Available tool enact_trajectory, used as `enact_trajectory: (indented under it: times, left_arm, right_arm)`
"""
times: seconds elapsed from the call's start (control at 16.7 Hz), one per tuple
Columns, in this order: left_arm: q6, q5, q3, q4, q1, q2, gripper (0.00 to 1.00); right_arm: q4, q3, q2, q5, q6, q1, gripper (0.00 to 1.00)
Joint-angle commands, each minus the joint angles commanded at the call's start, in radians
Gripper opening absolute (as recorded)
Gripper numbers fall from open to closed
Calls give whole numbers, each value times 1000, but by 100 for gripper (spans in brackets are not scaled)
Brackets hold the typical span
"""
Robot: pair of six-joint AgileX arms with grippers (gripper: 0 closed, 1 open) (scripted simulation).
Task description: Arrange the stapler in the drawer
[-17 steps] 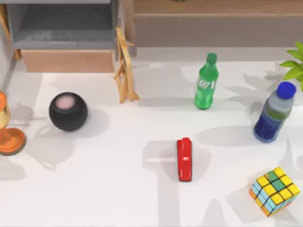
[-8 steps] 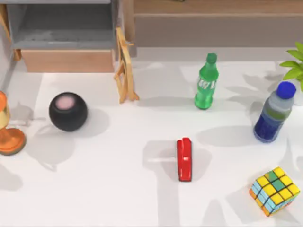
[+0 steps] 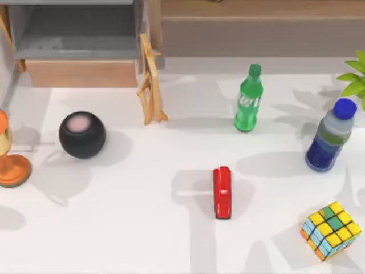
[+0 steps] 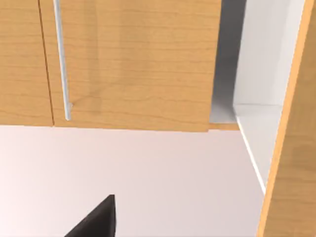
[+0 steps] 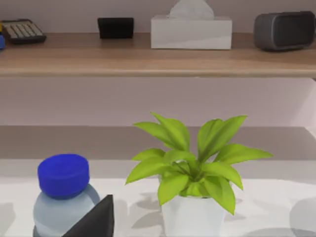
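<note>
The red stapler [image 3: 222,192] lies flat on the white table, a little right of the middle, with its long axis running front to back. The drawer [image 3: 81,73] stands pulled open at the back left, its grey inside bare behind the light tan front panel. In the left wrist view a dark part of my left gripper [image 4: 96,219] shows low in front of a tan wooden panel [image 4: 133,64] with a slim metal handle [image 4: 61,59]. A dark part of my right gripper [image 5: 94,219] hangs near the blue-capped bottle [image 5: 64,197] at the right of the table.
A green bottle [image 3: 248,98] stands behind the stapler and a blue-capped bottle [image 3: 329,136] to its right. A colour cube [image 3: 331,230] sits front right. A black ball speaker [image 3: 82,134], an orange lamp base [image 3: 10,168], a wooden stand [image 3: 150,80], a plant [image 5: 195,173] and the long shelf [image 3: 256,28] are also present.
Only the shadows on the left of the table have shifted slightly. The stapler, the drawer and the other things stand as before.
</note>
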Motion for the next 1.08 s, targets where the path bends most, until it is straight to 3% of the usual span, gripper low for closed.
enact_trajectory:
  times: [0.24, 0.48, 0.72, 1.08]
  left_arm:
    - [-172, -85, 131, -168, 2, -129, 100]
    - [-434, -187, 323, -460, -119, -209, 100]
    - [-757, -293, 555, -841, -341, -230, 100]
    - [-1294, -448, 928, -1491, -778, -158, 100]
  right_arm:
    - [0, 0, 0, 0, 0, 0, 100]
    - [0, 0, 0, 0, 0, 0, 100]
    - [0, 0, 0, 0, 0, 0, 100]
    - [0, 0, 0, 0, 0, 0, 100]
